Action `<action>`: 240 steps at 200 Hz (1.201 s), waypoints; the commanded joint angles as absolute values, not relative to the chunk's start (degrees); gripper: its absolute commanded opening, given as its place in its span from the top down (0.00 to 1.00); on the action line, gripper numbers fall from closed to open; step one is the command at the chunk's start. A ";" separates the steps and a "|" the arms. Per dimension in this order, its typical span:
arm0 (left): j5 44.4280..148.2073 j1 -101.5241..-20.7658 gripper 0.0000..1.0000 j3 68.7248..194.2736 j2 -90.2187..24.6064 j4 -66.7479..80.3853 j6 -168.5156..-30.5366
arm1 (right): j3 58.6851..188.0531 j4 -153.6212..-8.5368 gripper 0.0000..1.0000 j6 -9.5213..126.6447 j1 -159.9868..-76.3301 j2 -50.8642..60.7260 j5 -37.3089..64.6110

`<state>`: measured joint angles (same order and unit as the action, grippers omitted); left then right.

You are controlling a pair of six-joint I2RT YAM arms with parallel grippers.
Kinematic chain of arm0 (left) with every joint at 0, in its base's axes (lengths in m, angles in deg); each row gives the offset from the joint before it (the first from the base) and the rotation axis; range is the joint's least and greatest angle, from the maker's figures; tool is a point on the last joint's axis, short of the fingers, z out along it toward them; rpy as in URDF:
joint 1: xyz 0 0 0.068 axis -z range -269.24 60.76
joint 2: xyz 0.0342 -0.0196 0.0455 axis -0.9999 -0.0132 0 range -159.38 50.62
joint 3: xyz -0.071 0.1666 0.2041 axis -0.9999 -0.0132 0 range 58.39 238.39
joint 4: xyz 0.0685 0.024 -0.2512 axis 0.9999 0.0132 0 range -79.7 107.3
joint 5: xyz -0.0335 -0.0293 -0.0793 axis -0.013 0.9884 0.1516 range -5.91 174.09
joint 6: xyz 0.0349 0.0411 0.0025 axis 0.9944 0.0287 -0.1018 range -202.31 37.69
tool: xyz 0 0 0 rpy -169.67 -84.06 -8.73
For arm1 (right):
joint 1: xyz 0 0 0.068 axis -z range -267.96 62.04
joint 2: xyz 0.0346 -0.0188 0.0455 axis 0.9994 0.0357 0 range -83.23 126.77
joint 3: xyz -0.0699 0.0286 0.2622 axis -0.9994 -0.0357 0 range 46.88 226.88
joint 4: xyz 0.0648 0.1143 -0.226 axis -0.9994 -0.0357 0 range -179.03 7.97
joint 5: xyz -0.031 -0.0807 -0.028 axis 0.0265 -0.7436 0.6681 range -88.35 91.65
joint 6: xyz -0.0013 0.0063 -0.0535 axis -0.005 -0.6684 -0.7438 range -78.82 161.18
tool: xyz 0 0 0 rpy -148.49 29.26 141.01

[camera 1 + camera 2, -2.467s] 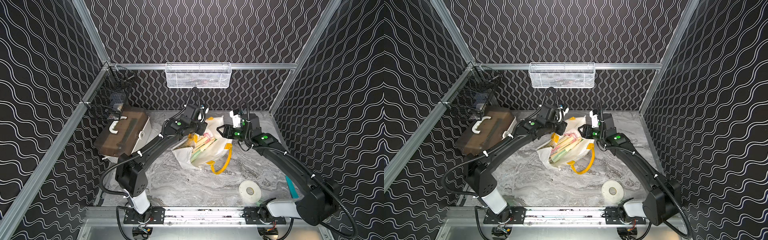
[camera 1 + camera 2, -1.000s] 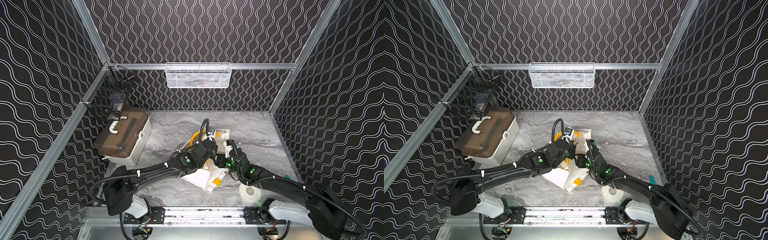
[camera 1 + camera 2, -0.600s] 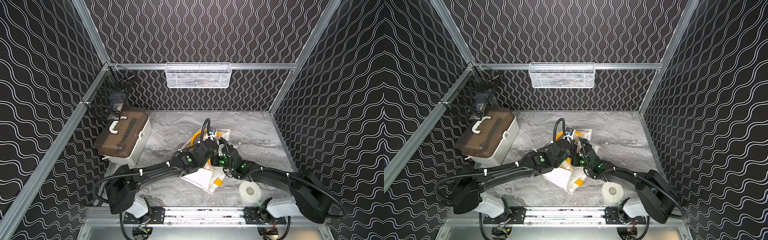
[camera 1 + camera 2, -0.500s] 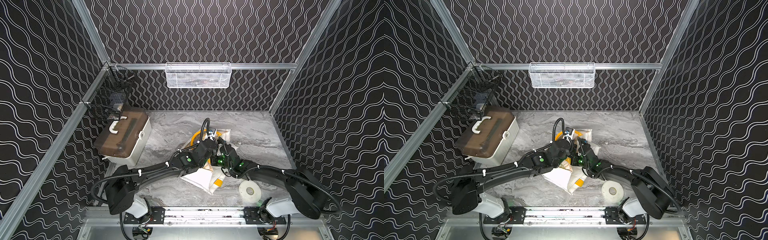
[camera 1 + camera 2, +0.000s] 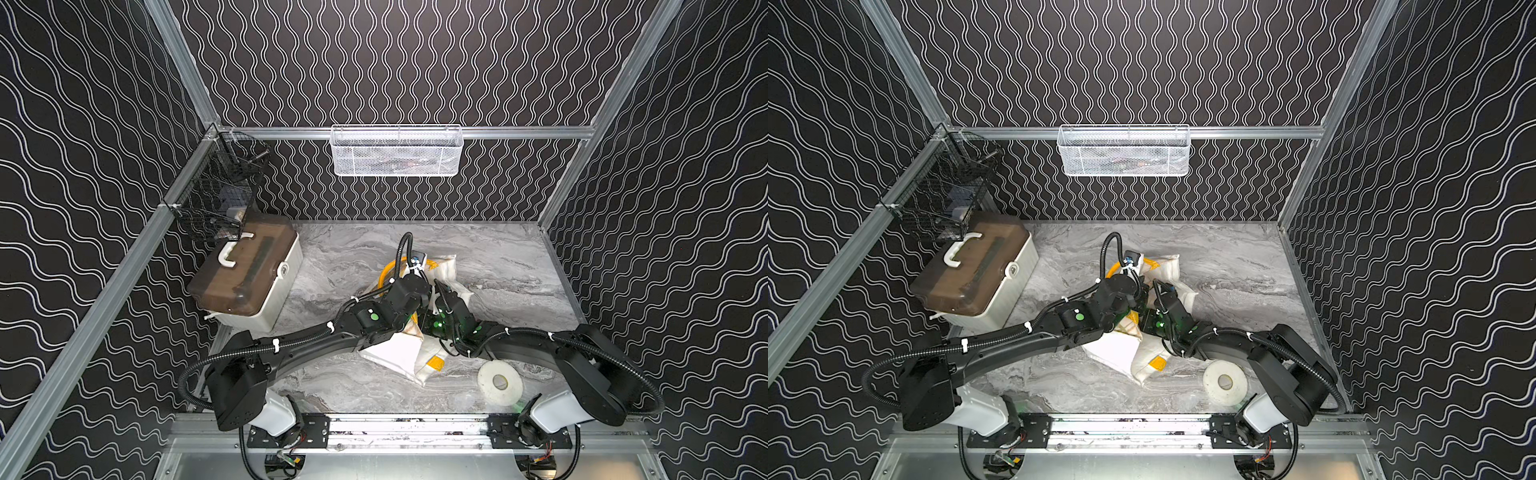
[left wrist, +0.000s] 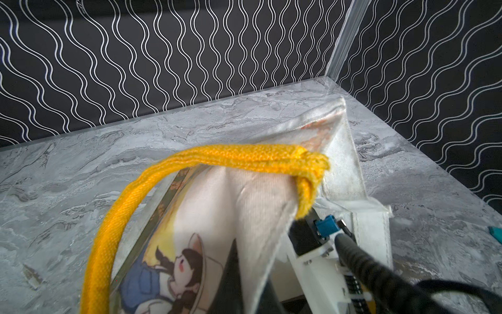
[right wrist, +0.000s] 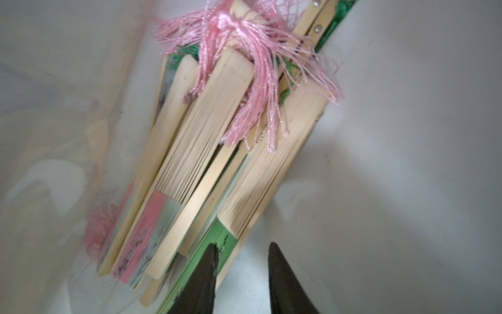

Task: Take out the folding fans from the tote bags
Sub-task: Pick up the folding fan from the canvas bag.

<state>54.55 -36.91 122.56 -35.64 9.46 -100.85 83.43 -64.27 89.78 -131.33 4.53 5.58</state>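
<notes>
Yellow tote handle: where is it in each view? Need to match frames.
Both top views: the yellow handle loops up at the far end of the white tote.
Left wrist: large in the foreground, arcing over the tote's printed side.
Right wrist: not in it; only the fans and the tote's inside.
Shared landmark: the tote's white fabric.

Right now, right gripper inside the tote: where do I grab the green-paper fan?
Take the green-paper fan at its green paper end, nearest the right gripper, coming in lengthwise from the tote bag mouth. It lies outermost in the bundle, one flank bare toward the wall; tassels tangle the far end.
</notes>
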 commanded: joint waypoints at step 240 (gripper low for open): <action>58.09 -38.53 1.00 121.03 -34.89 8.07 -105.93 | 87.77 -31.38 0.64 106.03 -127.24 28.74 20.83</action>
<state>57.89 -38.07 121.27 -35.59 7.91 -103.89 87.52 -34.39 103.66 -127.27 27.81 19.78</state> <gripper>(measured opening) 0.065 0.393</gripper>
